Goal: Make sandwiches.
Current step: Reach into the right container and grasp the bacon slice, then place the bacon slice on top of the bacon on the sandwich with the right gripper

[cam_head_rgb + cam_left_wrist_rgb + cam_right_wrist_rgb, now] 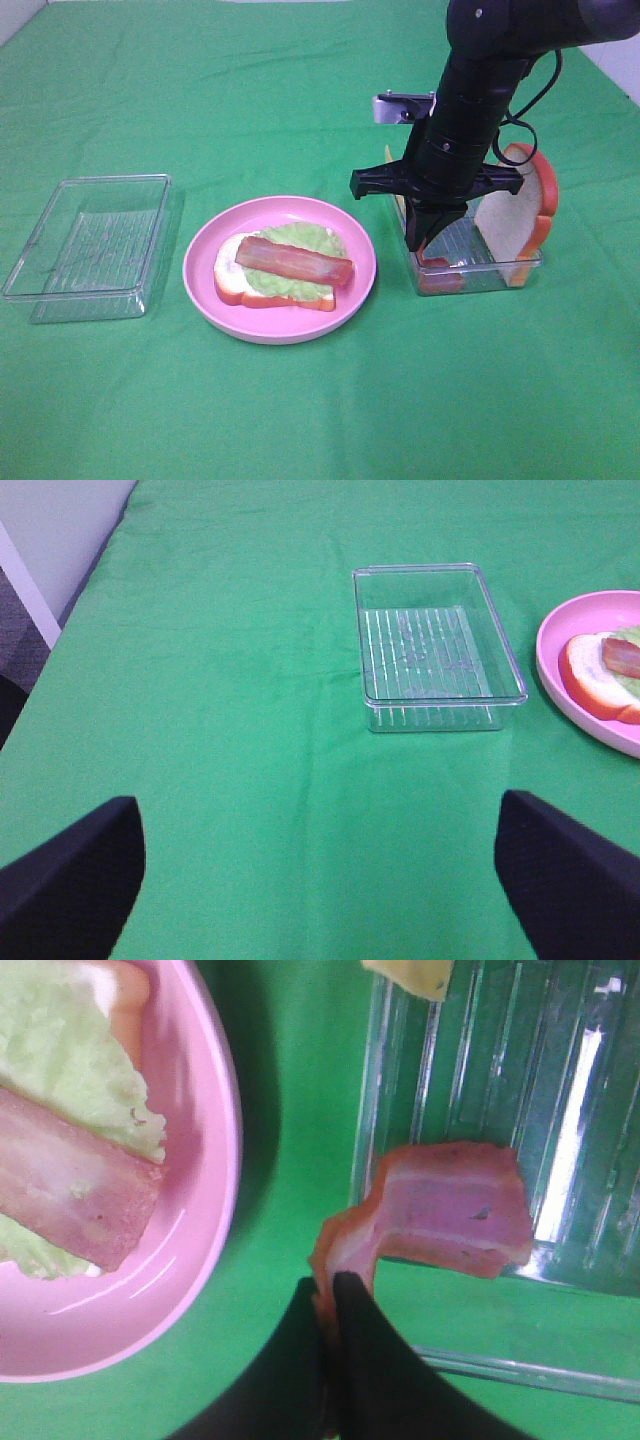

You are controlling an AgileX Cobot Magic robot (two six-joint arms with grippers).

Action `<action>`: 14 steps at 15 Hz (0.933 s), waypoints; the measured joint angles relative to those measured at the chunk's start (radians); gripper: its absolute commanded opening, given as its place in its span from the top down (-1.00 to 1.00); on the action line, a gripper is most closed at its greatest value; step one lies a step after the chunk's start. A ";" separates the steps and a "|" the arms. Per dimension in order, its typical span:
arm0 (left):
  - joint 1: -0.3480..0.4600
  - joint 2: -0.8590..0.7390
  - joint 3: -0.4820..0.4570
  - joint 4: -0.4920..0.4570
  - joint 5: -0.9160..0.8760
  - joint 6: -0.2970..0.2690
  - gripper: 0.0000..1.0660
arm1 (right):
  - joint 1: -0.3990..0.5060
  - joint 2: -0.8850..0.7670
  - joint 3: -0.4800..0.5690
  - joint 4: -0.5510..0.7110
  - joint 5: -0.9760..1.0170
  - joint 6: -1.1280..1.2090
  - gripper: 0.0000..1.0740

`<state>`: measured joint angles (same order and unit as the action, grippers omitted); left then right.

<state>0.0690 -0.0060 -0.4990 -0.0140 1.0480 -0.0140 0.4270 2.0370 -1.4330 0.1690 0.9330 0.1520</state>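
The right tool (330,1292) pinches a bacon strip (450,1208) beside the pink plate (195,1160).

1. A green cloth (300,420), faintly creased, covers the tabletop.
2. A pale wall (60,520) stands just past the cloth's edge.
3. Grey floor (20,630) shows at the wall's foot.
4. Light is bright and even, and shadows are soft.

Glossy black right arm (478,70) of stacked cylindrical segments, thin black cable (547,85) looping beside it, silver camera block (398,107) on the wrist, flat black crossbar (385,183), right end effector with matte black, dimple-textured fingers (70,880)
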 measured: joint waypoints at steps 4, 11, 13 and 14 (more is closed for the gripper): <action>0.000 0.000 0.000 0.000 0.000 0.000 -0.66 | 0.000 -0.057 0.000 0.000 0.020 0.023 1.00; 0.000 0.000 0.000 0.000 0.000 0.000 -0.66 | 0.015 -0.289 -0.066 0.170 0.028 0.007 1.00; 0.000 0.000 0.000 0.000 0.000 0.000 -0.66 | 0.061 -0.281 -0.093 0.297 -0.020 -0.064 1.00; 0.000 0.000 0.000 0.000 0.000 0.000 -0.66 | 0.095 -0.254 -0.104 0.375 -0.053 -0.117 1.00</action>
<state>0.0690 -0.0060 -0.4990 -0.0140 1.0480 -0.0140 0.5220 1.7830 -1.5370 0.5440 0.8800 0.0350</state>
